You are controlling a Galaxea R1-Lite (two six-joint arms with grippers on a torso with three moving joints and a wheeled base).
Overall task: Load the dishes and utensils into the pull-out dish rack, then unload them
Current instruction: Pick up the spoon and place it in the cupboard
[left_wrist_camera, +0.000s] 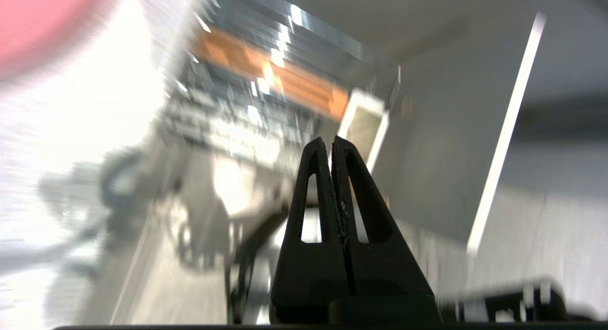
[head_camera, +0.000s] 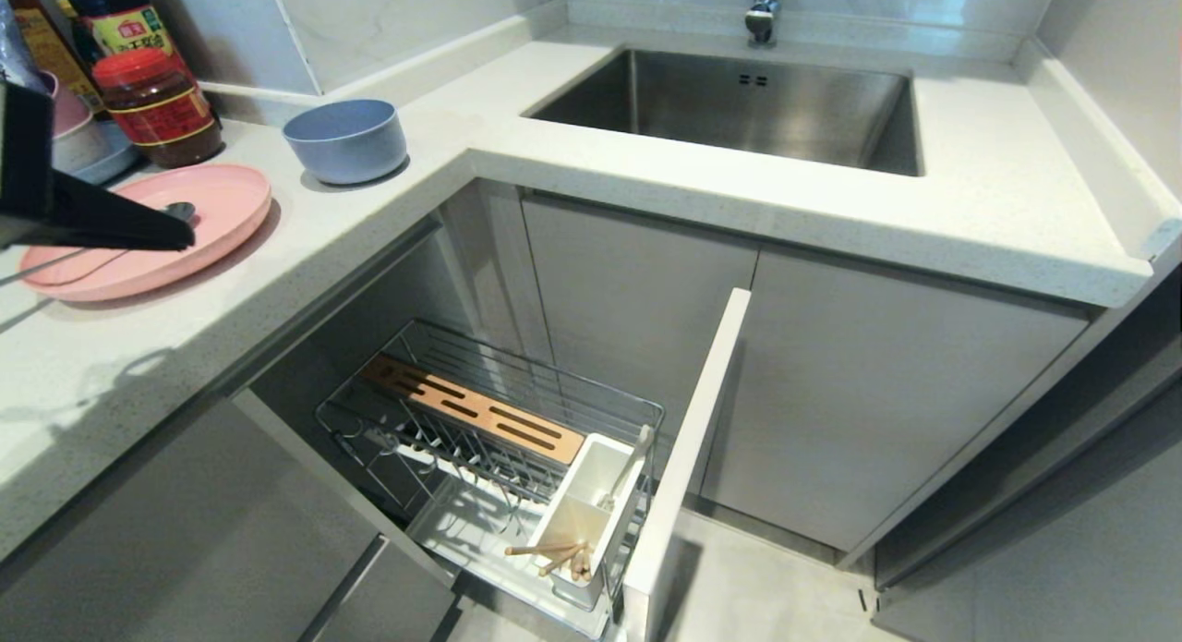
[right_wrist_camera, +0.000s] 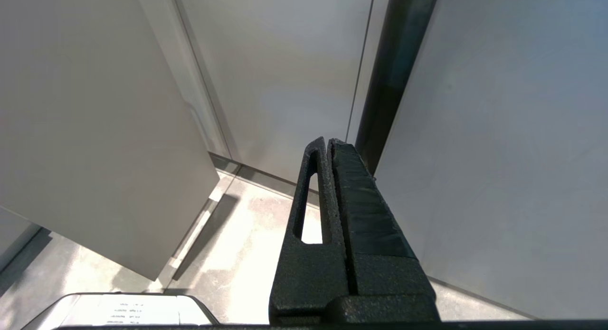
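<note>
The pink plate (head_camera: 217, 219) lies on the counter at the left, with a metal spoon (head_camera: 181, 211) on it. My left gripper (head_camera: 189, 240) hovers over the plate, shut and empty; in the left wrist view the left gripper (left_wrist_camera: 330, 140) points toward the blurred dish rack (left_wrist_camera: 228, 126). The blue-grey bowl (head_camera: 344, 140) stands behind the plate. Below the counter, the chrome dish rack (head_camera: 434, 411) is pulled out. Its white utensil box (head_camera: 600, 476) holds the wooden chopsticks (head_camera: 554, 554) and a slim upright utensil (head_camera: 633, 459). My right gripper (right_wrist_camera: 327, 141) hangs shut beside cabinet fronts.
A red-lidded sauce jar (head_camera: 157, 106), bottles and stacked bowls (head_camera: 83, 139) crowd the counter's far left. The steel sink (head_camera: 739, 106) with its tap (head_camera: 765, 9) lies at the back. The rack's pale front panel (head_camera: 693, 448) juts out over the floor.
</note>
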